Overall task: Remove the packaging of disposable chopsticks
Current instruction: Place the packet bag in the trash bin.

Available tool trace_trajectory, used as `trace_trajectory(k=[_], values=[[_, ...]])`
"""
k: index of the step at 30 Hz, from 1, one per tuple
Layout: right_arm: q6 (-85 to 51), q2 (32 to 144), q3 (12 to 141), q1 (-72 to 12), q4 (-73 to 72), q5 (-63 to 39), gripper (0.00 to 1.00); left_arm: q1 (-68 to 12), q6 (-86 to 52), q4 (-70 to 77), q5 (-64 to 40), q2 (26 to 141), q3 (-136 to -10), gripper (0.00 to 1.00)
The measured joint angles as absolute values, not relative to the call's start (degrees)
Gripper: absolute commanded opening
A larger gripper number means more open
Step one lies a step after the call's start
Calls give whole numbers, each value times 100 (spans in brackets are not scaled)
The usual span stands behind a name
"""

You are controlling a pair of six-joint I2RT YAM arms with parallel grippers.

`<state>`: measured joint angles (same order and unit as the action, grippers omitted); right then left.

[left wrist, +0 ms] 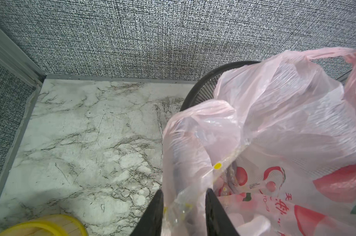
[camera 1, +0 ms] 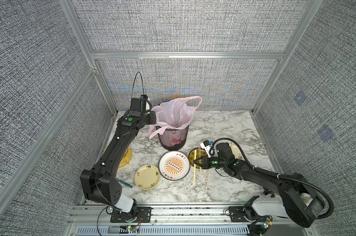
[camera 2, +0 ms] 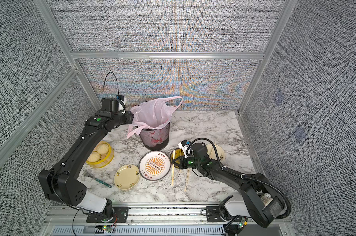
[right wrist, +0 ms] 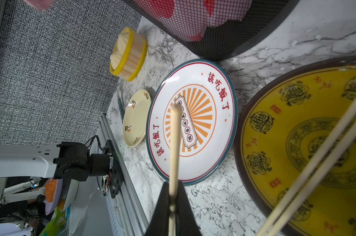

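Observation:
My left gripper hangs over the mouth of the pink bag that lines the black mesh bin. Its jaws stand apart, and a clear sleeve of packaging with yellow dots lies loose between them, along with the bag's edge. In both top views the bag hides its fingers. My right gripper is shut on a pale wooden chopstick, low beside the yellow plate. More disposable chopsticks lie across that plate and on the marble.
A white plate with orange rays and a small cream plate sit at the front centre. At the left stands a yellow steamer with buns, with a fork in front. A cream dish lies behind the right wrist.

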<state>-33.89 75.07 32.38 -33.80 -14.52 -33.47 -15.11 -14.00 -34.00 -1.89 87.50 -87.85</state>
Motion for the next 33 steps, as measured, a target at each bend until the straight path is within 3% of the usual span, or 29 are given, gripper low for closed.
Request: trace_trajectory(k=[5,21,28,33], values=[[-3389,7513,3245,-3380,-1452,-3347,0,-1511,-1396,-3444,-156,8617,-8785,5],[-3391,7579,3260,-3380,-1457,-3352,0,-1514,-1374,-3601,283,7828,-9085,7],[-3393,7555,3260,-3380,-1459,-3352,0,-1835,-1522,-3140,-947,7839,-9262,7],[-3395,7491,3258,-3380,-1463,-3352,0,-2137,-1697,-2670,-1393,8654,-9845,8]])
